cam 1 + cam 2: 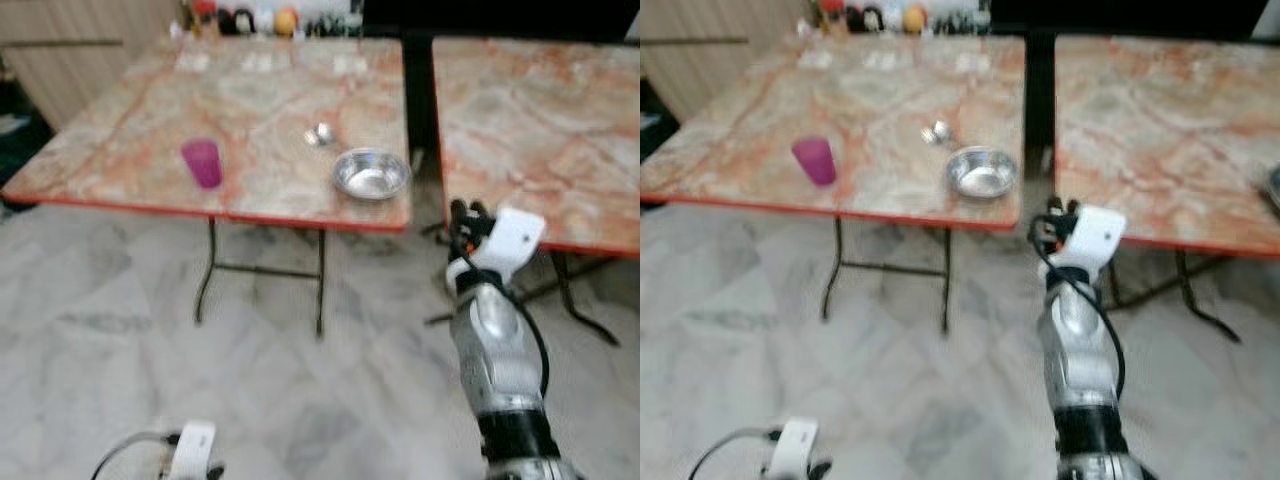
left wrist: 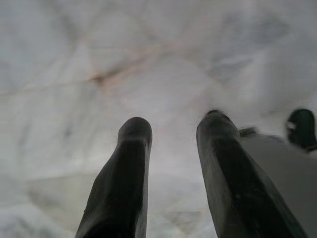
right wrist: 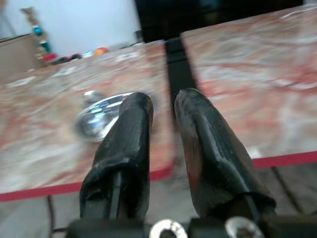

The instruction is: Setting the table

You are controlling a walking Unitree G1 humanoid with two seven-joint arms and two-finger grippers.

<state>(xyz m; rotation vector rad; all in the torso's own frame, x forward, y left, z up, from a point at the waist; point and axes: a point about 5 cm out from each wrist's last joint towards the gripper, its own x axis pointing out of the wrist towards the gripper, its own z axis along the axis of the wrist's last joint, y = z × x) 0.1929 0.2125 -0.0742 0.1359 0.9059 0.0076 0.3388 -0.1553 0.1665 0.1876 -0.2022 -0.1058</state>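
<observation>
A purple cup (image 1: 203,162) stands near the front edge of the left marble-patterned table (image 1: 120,150). A steel bowl (image 1: 371,174) sits at that table's front right corner, with a small shiny piece (image 1: 320,134) just behind it. My right gripper (image 1: 465,212) is raised off the front of the gap between the two tables, to the right of the bowl and above table height. Its fingers (image 3: 131,134) stand a narrow gap apart with nothing between them. My left gripper (image 2: 173,124) hangs low over the floor, open and empty.
A second marble-patterned table (image 1: 540,110) stands to the right, across a dark gap (image 1: 420,90). Bottles and small items (image 1: 265,20) line the left table's far edge. Thin metal table legs (image 1: 205,275) stand on the grey marble floor (image 1: 100,330).
</observation>
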